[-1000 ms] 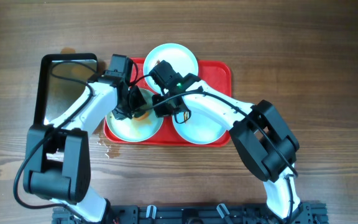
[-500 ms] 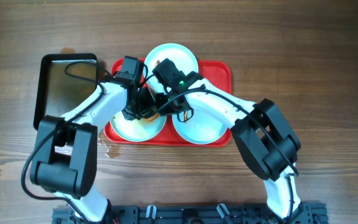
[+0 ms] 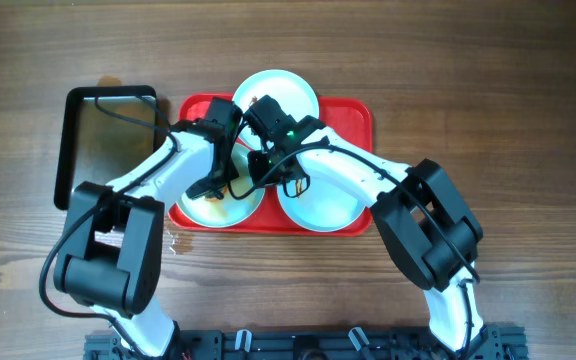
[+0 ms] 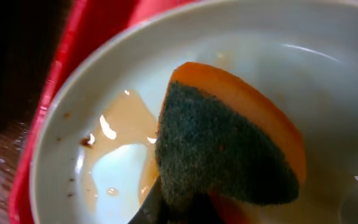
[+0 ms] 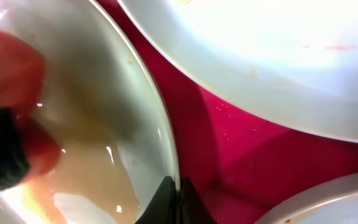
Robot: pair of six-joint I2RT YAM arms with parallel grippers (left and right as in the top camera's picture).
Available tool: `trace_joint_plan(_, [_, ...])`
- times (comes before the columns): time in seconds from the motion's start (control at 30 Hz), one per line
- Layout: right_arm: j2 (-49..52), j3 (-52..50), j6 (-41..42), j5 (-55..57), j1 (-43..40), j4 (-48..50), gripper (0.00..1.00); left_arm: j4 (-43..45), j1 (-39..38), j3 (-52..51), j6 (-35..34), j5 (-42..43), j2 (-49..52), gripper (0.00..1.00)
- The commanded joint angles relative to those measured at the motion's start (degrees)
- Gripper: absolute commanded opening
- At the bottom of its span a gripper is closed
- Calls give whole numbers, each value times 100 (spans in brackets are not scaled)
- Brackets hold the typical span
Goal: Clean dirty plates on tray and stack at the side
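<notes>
Sponge (image 4: 229, 155), clenched by left pincer (image 3: 220, 183), rests in a wet plate (image 4: 328, 106) on the tray (image 3: 353, 115); right pincer (image 5: 174, 202) pinches its rim.

Overhead sharp, evenly lit; wrist views blurred, glare on plates (image 5: 260, 56)

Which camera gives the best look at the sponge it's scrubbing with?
The left wrist view: the sponge fills the frame, its dark scouring face and orange back sharp against the wet plate. The right wrist view catches only a blurred orange-red lump at its left edge. From overhead the arms cover nearly all of it.
</notes>
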Motion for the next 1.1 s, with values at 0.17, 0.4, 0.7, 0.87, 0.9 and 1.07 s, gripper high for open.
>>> trace_joint_plan(0.17, [179, 15, -111, 35, -52, -173, 4, -540, 946, -302, -142, -603, 376, 4])
trace_joint_plan(0.4, [179, 15, -107, 35, -52, -168, 4, -1182, 984, -11, -662, -662, -160, 4])
trace_joint_plan(0.7, [-138, 319, -160, 48, -57, -535, 4, -1615, 984, -11, -697, -531, -2258, 4])
trace_joint_plan(0.87, [-697, 1233, -282, 942, -50, -1547, 4, -1661, 999, -11, -695, -74, -2411, 4])
trace_joint_plan(0.9, [-807, 1300, -304, 1080, -79, -1683, 4, -1705, 1001, -11, -697, -39, -2413, 4])
trace_joint_plan(1.07, [-1126, 1434, -723, 2573, 129, -1845, 4, -1779, 999, -11, -693, 192, -2413, 4])
